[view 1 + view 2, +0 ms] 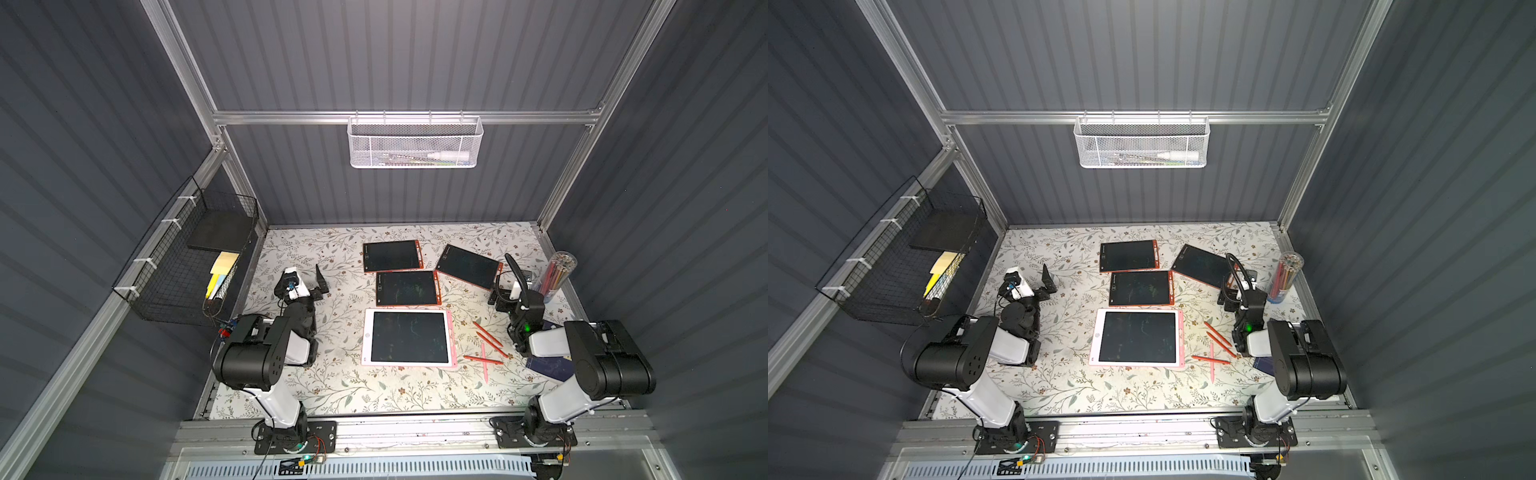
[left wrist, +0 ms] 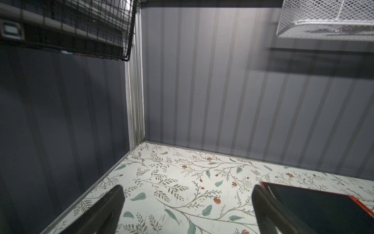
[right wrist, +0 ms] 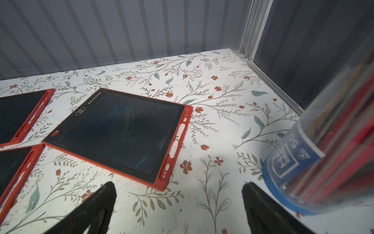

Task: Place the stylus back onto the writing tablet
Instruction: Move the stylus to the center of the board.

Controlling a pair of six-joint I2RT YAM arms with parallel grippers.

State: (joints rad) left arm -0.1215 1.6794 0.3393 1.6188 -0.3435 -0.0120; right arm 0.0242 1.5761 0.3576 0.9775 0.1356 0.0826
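A black wire basket (image 1: 187,266) hangs on the left wall, off the counter (image 1: 332,395) and clear of the work. Beside it the left arm (image 1: 266,345) sits folded back, probably parked so the middle stays open to the cameras. Its jaws stand wide, hold nothing and, in the left wrist view, point over bare floral surface beside the corner of an orange tablet (image 2: 323,206).

In the middle lie four writing tablets: three orange-framed ones (image 1: 392,256) (image 1: 407,288) (image 1: 468,266) at the back and a larger pink tablet (image 1: 409,343) in front, all flat and screen up, so their edge holders are reachable from above. The holder on the orange tablet in the right wrist view (image 3: 121,129) looks empty.

Just right of the pink tablet lie the loose styluses: three orange styluses (image 1: 488,333) (image 1: 493,344) (image 1: 473,358) and a pink stylus (image 1: 485,372) crossing one of them. None sits on a tablet, so the task looks unstarted.

They lie close to the right arm (image 1: 602,361), which seems better placed to fetch one. Its jaws are also wide and empty, one finger just beside the blue base of a clear pencil tube (image 3: 323,152), well apart from the styluses.
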